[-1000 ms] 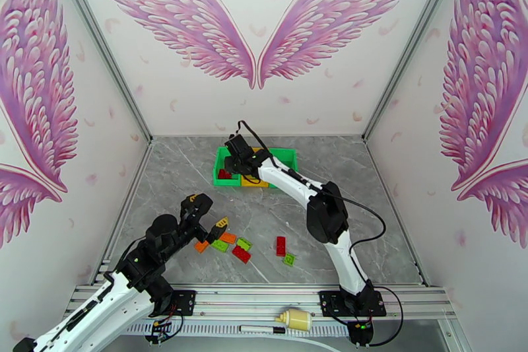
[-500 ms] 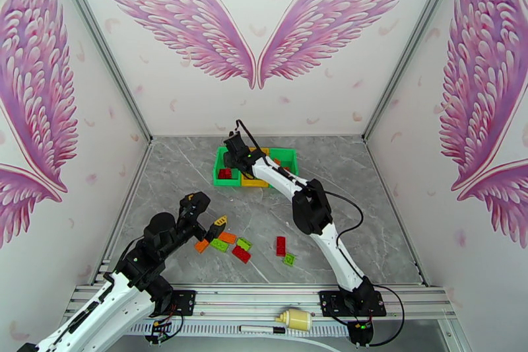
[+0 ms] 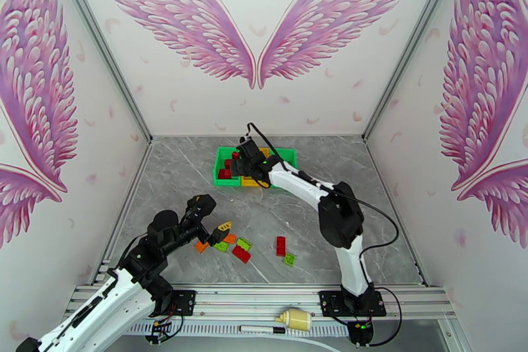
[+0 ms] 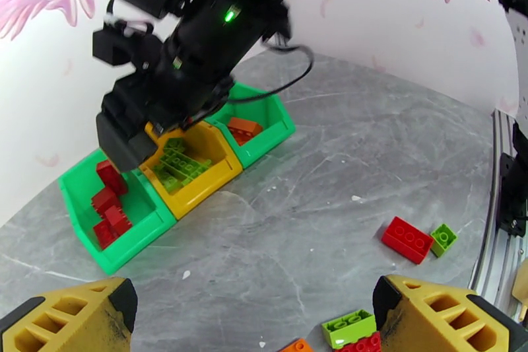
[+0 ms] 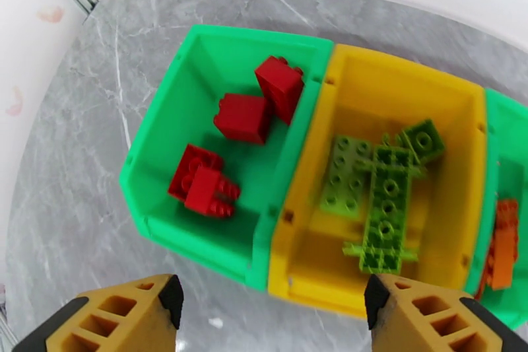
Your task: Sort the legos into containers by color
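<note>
Top view, right gripper (image 3: 241,160): hangs over the left rim of the small open-topped yellow plastic bin (image 3: 254,181). I judge this is your drop spot.
Top view, left gripper (image 3: 220,231): well nearer you than the yellow bin, above the loose red, orange and lime studded bricks (image 3: 241,253) waiting for pickup.
Left wrist, fingers (image 4: 435,310): wide apart and empty, ready to grab.
Right wrist, fingers (image 5: 132,310): apart, holding nothing.
Right wrist, sorting: red bricks (image 5: 241,115) lie in the bright green bin (image 5: 198,241) left of the yellow bin, lime bricks (image 5: 383,208) inside it, orange bricks (image 5: 505,241) right of it.
</note>
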Controlling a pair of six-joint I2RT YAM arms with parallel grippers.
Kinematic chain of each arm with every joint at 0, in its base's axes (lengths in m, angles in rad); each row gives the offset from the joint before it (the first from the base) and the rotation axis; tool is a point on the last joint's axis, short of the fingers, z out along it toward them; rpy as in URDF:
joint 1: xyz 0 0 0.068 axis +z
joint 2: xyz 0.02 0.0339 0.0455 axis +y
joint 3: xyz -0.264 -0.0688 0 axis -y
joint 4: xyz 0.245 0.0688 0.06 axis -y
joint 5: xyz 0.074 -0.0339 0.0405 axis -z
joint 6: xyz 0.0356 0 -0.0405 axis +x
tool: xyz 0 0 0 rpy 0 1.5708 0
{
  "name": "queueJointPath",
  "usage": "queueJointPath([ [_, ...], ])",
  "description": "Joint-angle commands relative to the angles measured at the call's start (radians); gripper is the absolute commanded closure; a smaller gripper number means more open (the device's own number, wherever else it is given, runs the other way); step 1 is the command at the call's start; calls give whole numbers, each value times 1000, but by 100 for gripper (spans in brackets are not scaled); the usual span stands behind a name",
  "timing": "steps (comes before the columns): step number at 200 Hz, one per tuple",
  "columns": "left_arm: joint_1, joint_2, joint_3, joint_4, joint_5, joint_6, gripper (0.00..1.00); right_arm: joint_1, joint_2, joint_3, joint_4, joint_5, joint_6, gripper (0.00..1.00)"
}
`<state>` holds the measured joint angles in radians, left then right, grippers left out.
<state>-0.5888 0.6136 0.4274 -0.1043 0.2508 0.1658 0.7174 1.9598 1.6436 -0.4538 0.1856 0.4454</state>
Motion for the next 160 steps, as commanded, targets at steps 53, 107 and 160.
queueJointPath([
  [53,-25,66,115,-79,214,123,1,56,-384,-409,-188,40,197,18],
  [107,-42,66,114,-133,332,162,1,132,-490,-572,-340,63,407,18],
  [160,-63,66,105,-130,323,180,1,181,-443,-623,-405,19,456,17],
])
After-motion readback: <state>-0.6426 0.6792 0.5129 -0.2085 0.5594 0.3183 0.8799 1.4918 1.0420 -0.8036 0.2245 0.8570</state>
